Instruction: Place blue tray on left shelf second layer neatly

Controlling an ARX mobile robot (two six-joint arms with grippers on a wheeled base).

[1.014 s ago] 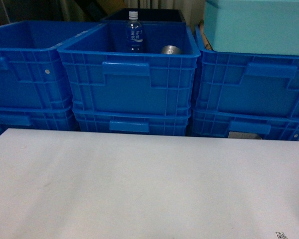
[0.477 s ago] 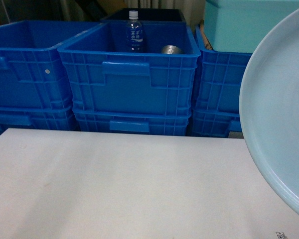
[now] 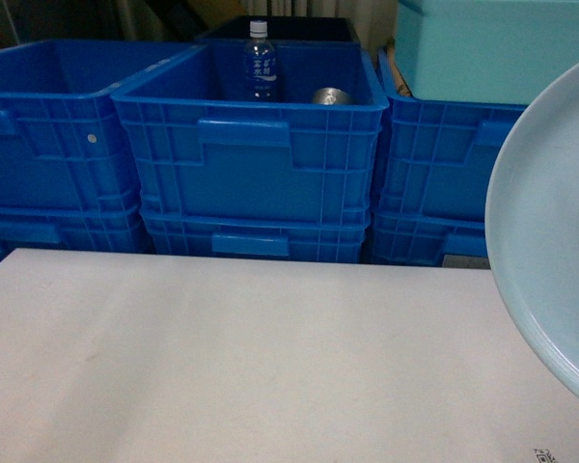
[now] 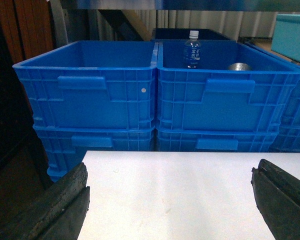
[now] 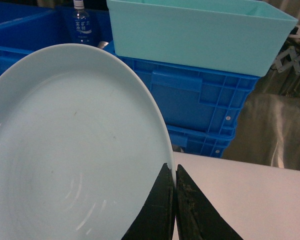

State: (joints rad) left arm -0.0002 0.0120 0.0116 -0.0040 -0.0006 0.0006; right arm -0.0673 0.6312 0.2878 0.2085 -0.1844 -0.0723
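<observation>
The blue tray (image 3: 555,241) is a pale glossy oval dish held up on edge at the right border of the head view, above the white table (image 3: 222,357). In the right wrist view the blue tray (image 5: 75,150) fills the left half, and my right gripper (image 5: 173,166) is shut on its rim, one black finger on each side. My left gripper (image 4: 171,170) hangs open low over the table (image 4: 180,195), with nothing between its fingers. I cannot see the left shelf second layer in any view.
Stacked deep-blue crates (image 3: 251,154) line the far edge of the table. The middle crate holds a water bottle (image 3: 260,63) and a metal can (image 3: 330,95). A big teal box (image 3: 492,48) sits on the right crate stack (image 5: 200,95).
The blue tray came into the head view from the right, reaching further left half a second ago, and has since drawn back a little to the right. The crates have not moved.
</observation>
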